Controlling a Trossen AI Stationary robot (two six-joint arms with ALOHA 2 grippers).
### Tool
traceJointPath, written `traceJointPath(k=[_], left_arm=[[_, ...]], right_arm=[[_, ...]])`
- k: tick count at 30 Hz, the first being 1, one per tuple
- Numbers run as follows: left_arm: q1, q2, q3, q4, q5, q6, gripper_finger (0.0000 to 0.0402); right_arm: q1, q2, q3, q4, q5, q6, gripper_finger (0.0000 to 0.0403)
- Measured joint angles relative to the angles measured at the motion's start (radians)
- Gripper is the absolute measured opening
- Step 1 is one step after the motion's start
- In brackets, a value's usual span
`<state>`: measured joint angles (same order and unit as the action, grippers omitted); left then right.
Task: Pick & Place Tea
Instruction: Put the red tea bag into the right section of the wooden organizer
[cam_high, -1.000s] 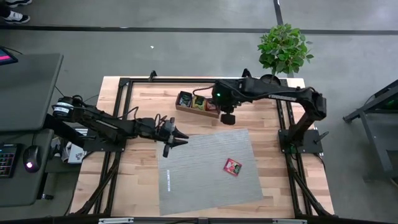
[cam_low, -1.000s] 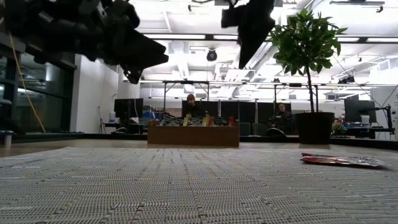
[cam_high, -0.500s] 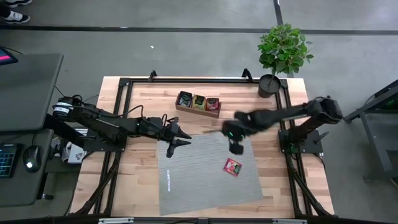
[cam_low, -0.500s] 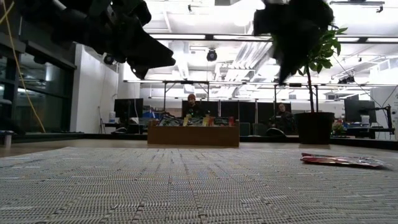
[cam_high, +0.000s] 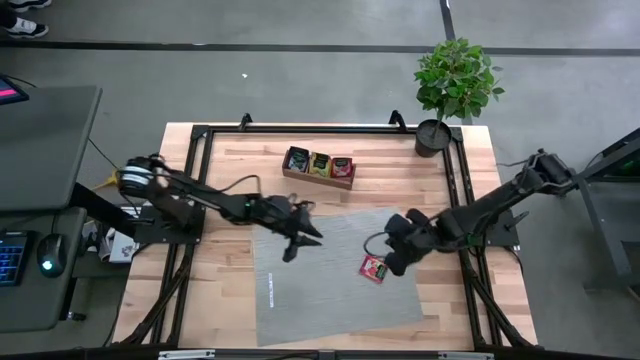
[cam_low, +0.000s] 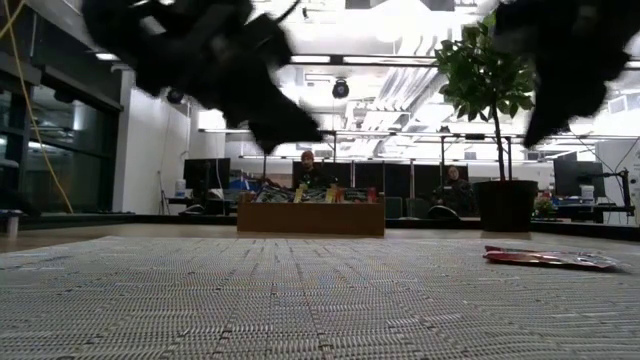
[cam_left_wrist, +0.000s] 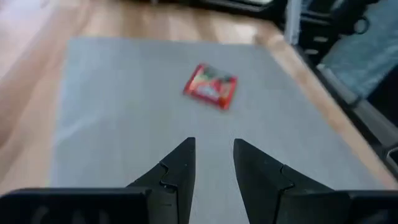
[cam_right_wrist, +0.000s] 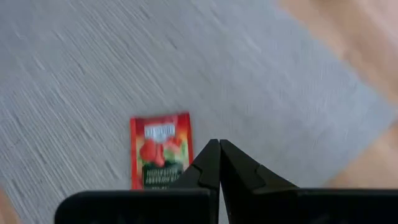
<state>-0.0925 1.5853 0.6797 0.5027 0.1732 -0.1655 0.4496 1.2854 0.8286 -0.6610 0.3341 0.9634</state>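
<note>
A red tea sachet (cam_high: 374, 267) (cam_low: 550, 258) lies flat on the grey mat (cam_high: 330, 290). My right gripper (cam_high: 393, 264) (cam_right_wrist: 217, 144) hangs shut well above the mat, beside the sachet's right edge (cam_right_wrist: 159, 149), and touches nothing. My left gripper (cam_high: 303, 242) (cam_left_wrist: 214, 143) hovers open over the mat's far left part. It points toward the sachet (cam_left_wrist: 211, 86), with nothing between its fingers. More tea sachets stand in the wooden tray (cam_high: 318, 165) at the far side.
A potted plant (cam_high: 455, 80) (cam_low: 495, 110) stands at the table's far right corner. The black frame rails (cam_high: 455, 190) run along the table's sides. The tray (cam_low: 310, 217) sits beyond the mat's far edge. Bare wood surrounds the mat.
My right gripper has swung from above the tray toward the table's near edge and down, and has rolled about. It now hangs beside the red sachet. My left gripper has reached toward the table's right, out over the mat. The sachet has stayed in place.
</note>
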Motion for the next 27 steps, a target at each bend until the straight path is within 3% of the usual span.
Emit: traceJointPath(k=[3, 11, 15, 19, 27], left_arm=[[0.0, 0.096, 0.141, -0.057, 0.048, 0.044, 0.0108], [-0.02, 0.293, 0.533, -0.532, 0.04, 0.301, 0.0084], [-0.038, 0.37, 0.687, -0.62, 0.03, 0.425, 0.0042], [-0.04, 0.437, 0.765, -0.655, 0.035, 0.42, 0.0005], [-0.011, 0.479, 0.785, -0.615, 0.088, 0.237, 0.002]], right_arm=[[0.078, 0.0, -0.056, 0.017, 0.034, 0.184, 0.0], [0.299, 0.001, -0.193, 0.172, 0.166, 0.63, 0.0], [0.32, 0.003, -0.193, 0.168, 0.158, 0.666, 0.0], [0.34, 0.004, -0.193, 0.101, 0.12, 0.716, 0.0], [0.413, 0.019, -0.193, 0.115, 0.133, 0.733, 0.0]])
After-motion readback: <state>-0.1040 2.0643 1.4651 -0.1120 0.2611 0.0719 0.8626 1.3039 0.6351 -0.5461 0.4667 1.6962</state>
